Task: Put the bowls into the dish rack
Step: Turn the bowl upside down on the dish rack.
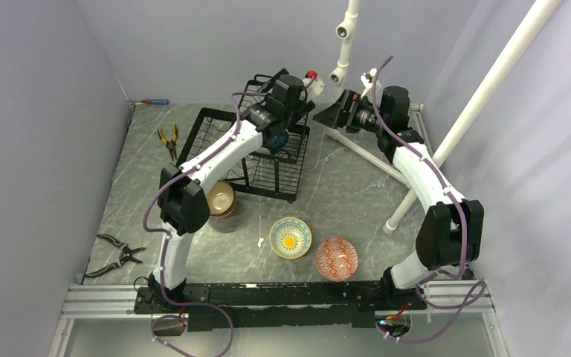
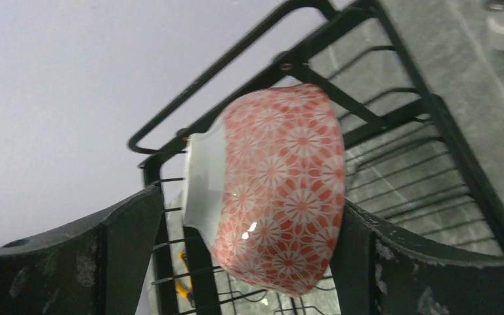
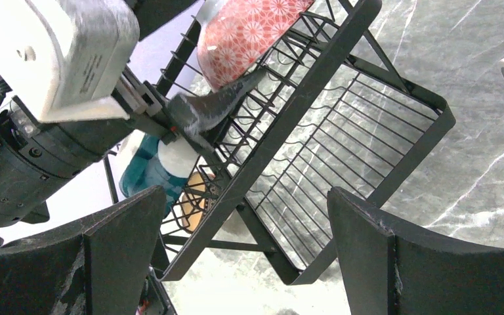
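Observation:
A red-patterned bowl stands on edge in the raised basket tier of the black wire dish rack. My left gripper straddles it, open, with a gap between its left finger and the bowl's rim. From above, that gripper is over the back of the dish rack. A teal-and-white bowl sits lower in the rack. My right gripper hangs open and empty beside the rack. On the table lie a brown bowl, a yellow-centred bowl and a red-patterned bowl.
Orange-handled pliers lie left of the rack, and black pliers near the front left. A white pipe stand rises at the right, its foot running along the table to the right of the rack. A screwdriver rests by the back wall.

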Motion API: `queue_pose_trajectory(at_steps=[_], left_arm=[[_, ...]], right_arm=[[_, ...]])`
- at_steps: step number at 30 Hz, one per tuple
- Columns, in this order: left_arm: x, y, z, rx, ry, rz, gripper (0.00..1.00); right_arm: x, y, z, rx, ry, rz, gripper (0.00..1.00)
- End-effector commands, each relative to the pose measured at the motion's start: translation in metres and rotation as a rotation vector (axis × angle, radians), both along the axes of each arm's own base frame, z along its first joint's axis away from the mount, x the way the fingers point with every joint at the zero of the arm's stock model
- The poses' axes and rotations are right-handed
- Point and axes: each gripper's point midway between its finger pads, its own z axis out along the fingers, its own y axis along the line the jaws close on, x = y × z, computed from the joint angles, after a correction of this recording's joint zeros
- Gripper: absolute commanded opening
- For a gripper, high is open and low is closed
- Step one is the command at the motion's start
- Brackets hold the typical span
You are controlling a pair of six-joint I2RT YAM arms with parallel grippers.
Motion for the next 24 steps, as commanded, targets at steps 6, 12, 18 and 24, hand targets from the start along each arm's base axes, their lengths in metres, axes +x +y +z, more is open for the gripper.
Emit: queue_pose_trajectory(at_steps=[6,12,18,24], left_arm=[[-0.035,-0.024,0.035,-0.192,0.081,-0.124,0.94],[-0.039,-0.025,0.042,-0.259,0.105,-0.108,0.94],[-0.053,-0.038,0.052,-0.367,0.152,-0.173,0.94],[-0.064,-0.048,0.064,-0.481,0.188,-0.221,0.94]], right_arm=[[-0.007,-0.001,0.028,0.018,-0.092,0.014,0.97],[-0.008,-0.001,0.030,0.018,-0.094,0.016,0.97],[-0.009,-0.001,0.032,0.017,-0.099,0.016,0.97],[-0.011,-0.002,0.035,0.014,-0.106,0.017,0.97]])
